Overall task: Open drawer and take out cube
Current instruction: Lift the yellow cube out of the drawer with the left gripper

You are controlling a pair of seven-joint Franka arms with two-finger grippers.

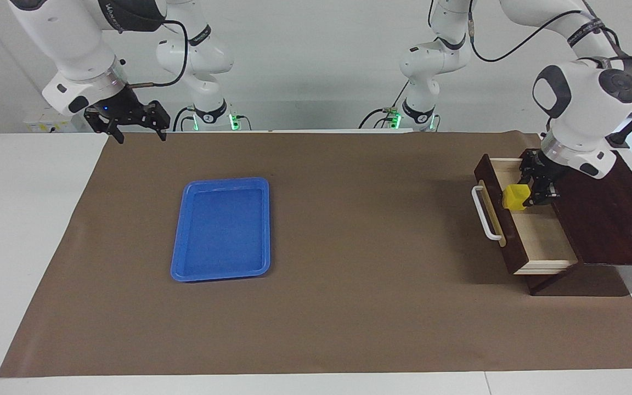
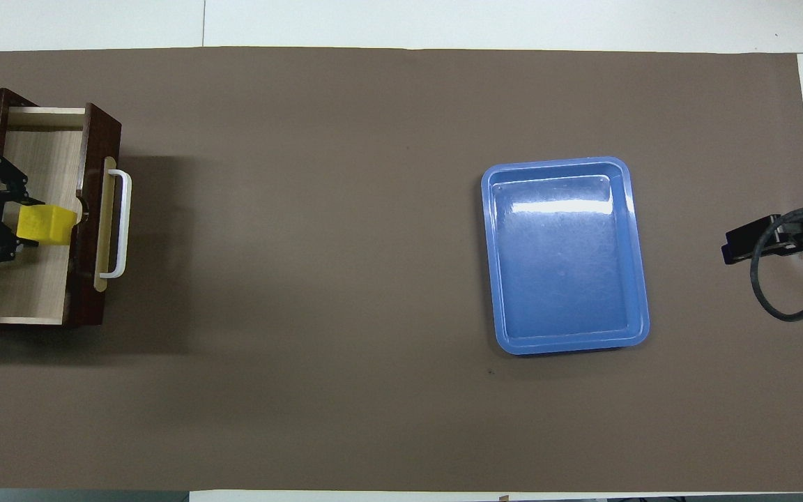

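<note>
The dark wooden drawer (image 1: 541, 236) stands pulled open at the left arm's end of the table, its white bar handle (image 1: 486, 214) toward the table's middle. My left gripper (image 1: 523, 196) is shut on the yellow cube (image 1: 515, 196) and holds it raised over the drawer's pale inside, about level with the front panel's top. In the overhead view the cube (image 2: 44, 224) is over the drawer (image 2: 32, 279), just inside the front panel, with the left gripper (image 2: 14, 226) on it. My right gripper (image 1: 141, 137) is open and waits high over the right arm's end of the table.
A flat blue tray (image 1: 183, 219) lies on the brown mat toward the right arm's end; it also shows in the overhead view (image 2: 488, 244). The dark wooden box (image 1: 612, 214) holds the drawer at the mat's edge.
</note>
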